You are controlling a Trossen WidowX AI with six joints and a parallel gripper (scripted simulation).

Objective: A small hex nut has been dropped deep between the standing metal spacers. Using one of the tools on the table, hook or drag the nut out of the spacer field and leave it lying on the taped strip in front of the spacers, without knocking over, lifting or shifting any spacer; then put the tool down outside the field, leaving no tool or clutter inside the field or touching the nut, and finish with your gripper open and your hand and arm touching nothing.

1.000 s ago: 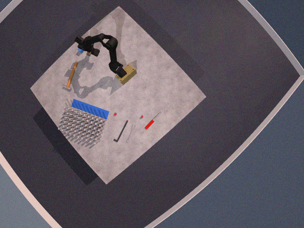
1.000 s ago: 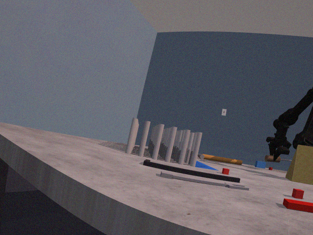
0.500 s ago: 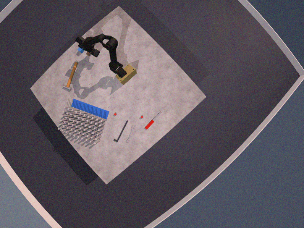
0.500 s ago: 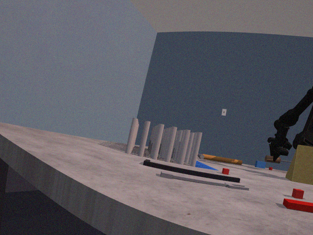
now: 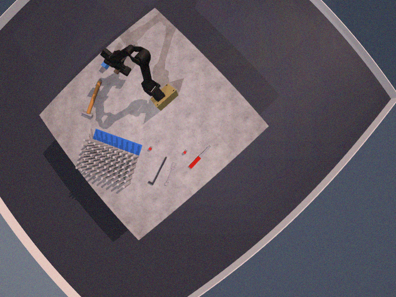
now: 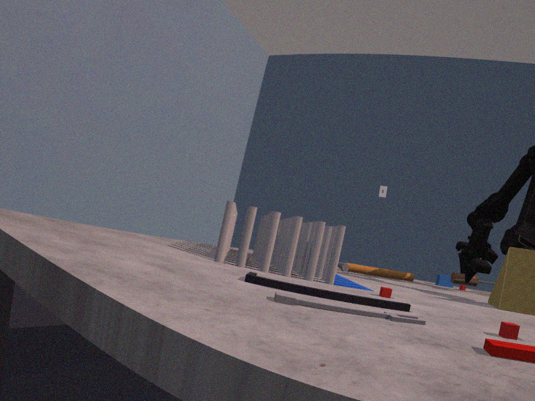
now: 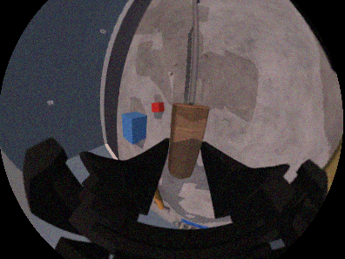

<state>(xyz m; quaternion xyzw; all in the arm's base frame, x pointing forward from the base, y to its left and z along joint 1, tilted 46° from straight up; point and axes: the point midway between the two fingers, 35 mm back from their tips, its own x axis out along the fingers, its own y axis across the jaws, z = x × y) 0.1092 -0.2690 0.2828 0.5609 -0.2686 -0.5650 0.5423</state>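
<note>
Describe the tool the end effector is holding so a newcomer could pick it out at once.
Start at the tan base block and follow the black arm to the end effector, near the small blue cube. Clamped between its fingers is a tool with a brown wooden handle and a long, thin metal rod. Unlike the orange-handled tool lying nearby, it is off the table.

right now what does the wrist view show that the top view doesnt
Only the wrist view shows the gripper shut on a brown-handled tool, its thin metal shaft running out ahead over the table. Only the top view shows the black L-shaped tool and the red-handled tool. Both show the blue block and the grey table.
</note>
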